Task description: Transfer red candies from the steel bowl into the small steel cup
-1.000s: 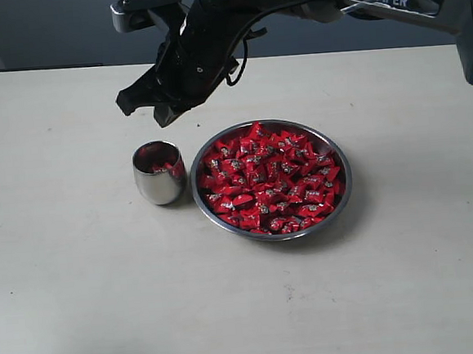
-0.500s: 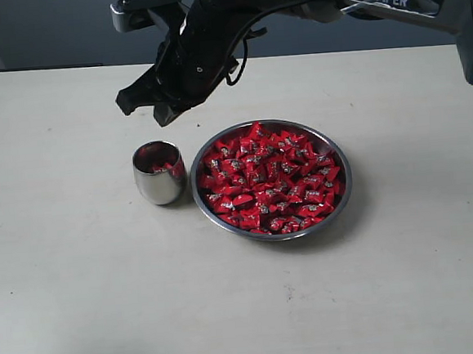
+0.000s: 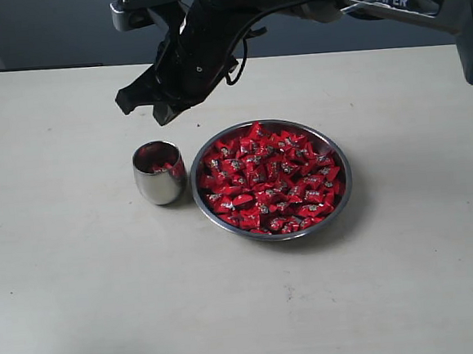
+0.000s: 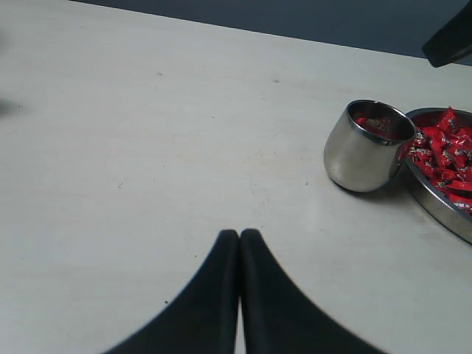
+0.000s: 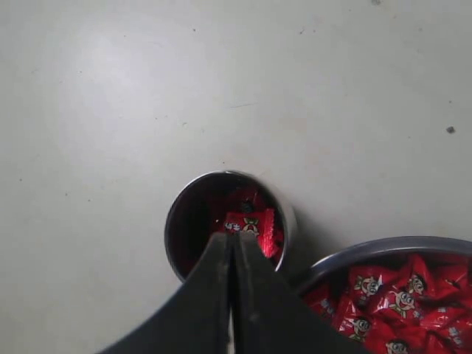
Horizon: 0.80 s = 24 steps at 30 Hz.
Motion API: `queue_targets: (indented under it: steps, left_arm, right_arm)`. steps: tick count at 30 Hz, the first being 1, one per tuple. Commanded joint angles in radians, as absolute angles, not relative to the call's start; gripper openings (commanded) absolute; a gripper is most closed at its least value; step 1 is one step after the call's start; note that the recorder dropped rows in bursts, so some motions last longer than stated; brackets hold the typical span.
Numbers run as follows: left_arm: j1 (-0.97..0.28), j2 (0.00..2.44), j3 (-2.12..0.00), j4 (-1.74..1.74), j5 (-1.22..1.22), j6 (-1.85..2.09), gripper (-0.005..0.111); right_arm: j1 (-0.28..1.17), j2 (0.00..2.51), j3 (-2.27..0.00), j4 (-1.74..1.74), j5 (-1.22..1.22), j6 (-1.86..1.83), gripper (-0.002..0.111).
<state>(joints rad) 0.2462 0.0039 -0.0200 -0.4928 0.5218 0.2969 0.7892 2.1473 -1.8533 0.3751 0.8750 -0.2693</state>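
**Black right hand (image 3: 143, 107) closed and empty above small polished steel cup (image 3: 161, 183)**

Fingers (image 5: 214, 295) are pressed together with nothing between them, at upper left-centre of the exterior view. Cup holds a few red-wrapped candies (image 5: 252, 221). The rest fill the wide shallow steel bowl (image 3: 326, 143) just right of it on the pale table (image 3: 83, 304). Left hand (image 4: 239, 236) is likewise closed and empty.

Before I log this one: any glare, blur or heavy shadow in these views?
Exterior view: even light, sharp; the steel bowl casts only a soft shadow. Left wrist view: the left gripper is dark and soft-edged up close; the small steel cup is sharp. Right wrist view: pale sheen on the table, right gripper blurred, cup interior dim.
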Motion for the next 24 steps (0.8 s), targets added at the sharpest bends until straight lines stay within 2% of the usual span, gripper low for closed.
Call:
queue_targets:
  steps: [1,24]
  left_arm:
    - [0.248,0.000,-0.018,-0.493,0.514,0.295,0.000]
    - [0.248,0.000,-0.018,-0.493,0.520,0.295,0.000]
  right_arm:
    - [0.788,2.139,-1.858,0.364,0.865,-0.273,-0.001]
    - [0.788,2.139,-1.858,0.352,0.861,-0.273,-0.001]
